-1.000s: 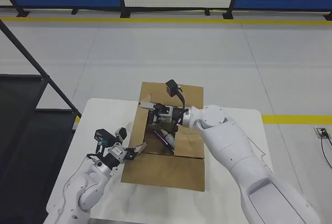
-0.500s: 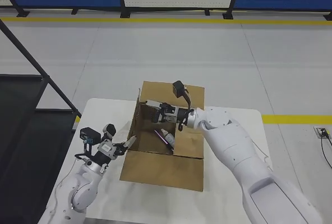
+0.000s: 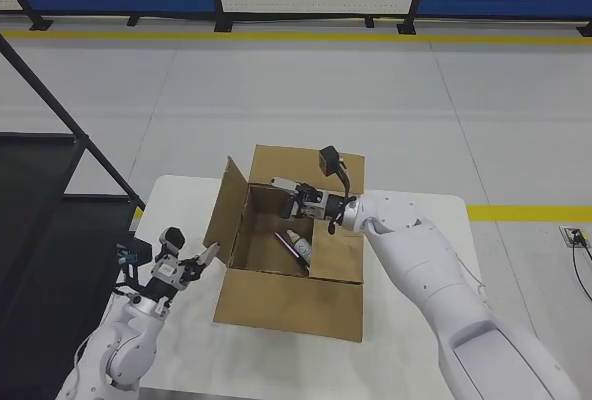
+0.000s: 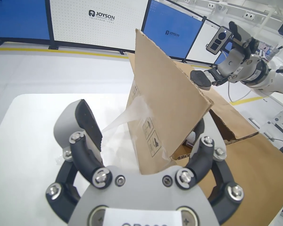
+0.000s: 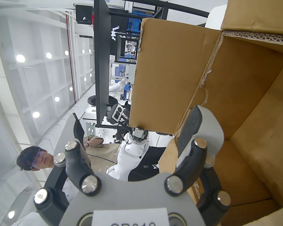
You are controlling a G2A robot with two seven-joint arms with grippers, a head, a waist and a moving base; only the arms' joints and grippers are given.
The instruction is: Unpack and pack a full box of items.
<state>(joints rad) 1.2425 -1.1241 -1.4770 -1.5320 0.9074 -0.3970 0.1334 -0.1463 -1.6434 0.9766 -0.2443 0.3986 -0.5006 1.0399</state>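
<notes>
Tabletop (image 3: 186,210): box flap (image 4: 169,90) inside left claw (image 4: 141,116)

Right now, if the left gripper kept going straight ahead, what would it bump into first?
Probably the raised side flap of the cardboard box, standing right in front of the left gripper; exact depth is unclear.
</notes>
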